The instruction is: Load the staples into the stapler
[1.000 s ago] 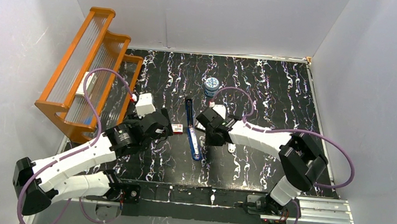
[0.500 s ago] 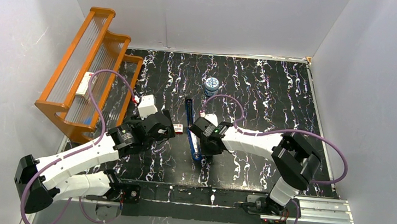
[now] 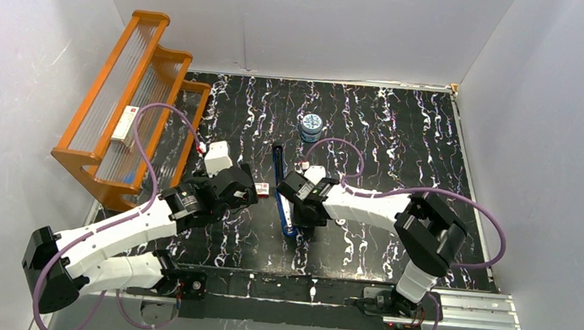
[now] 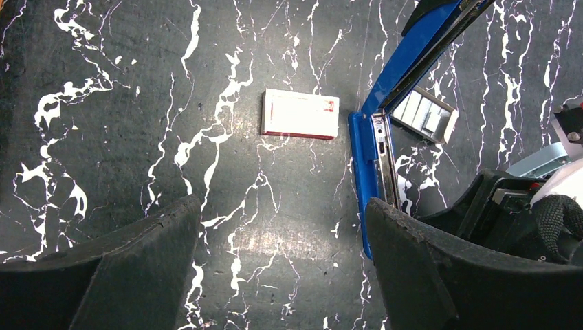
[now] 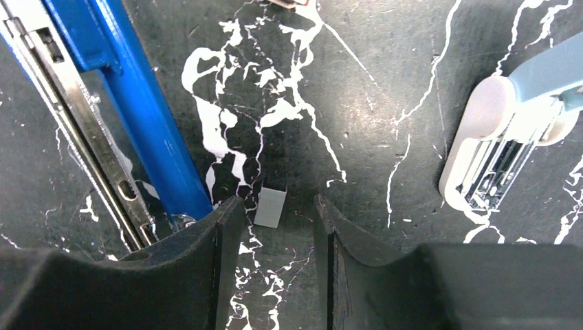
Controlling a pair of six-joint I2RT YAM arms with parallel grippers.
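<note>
The blue stapler [image 3: 281,188] lies open on the black marbled table, its metal rail [image 5: 82,144] bared and its black top [image 4: 426,14] swung up. The red-and-white staple box [image 4: 300,114] lies just left of it, also in the top view [image 3: 262,190]. A pale tray of silvery staples [image 4: 430,115] lies right of the stapler. My left gripper [image 4: 282,240] is open and empty, above the table, near the box and stapler. My right gripper [image 5: 271,220] is open a little, low at the stapler's near end, with a small grey staple strip [image 5: 270,207] on the table at its fingertips.
A white and light-blue tool [image 5: 509,137] lies right of my right gripper. An orange tiered rack [image 3: 129,101] stands at the back left, a white box with a red mark [image 3: 124,126] on it. A blue-lidded jar [image 3: 311,124] stands behind the stapler.
My right gripper has moved nearer, down to the stapler's near end. My left arm has shifted slightly; the staple box and stapler have not moved.
</note>
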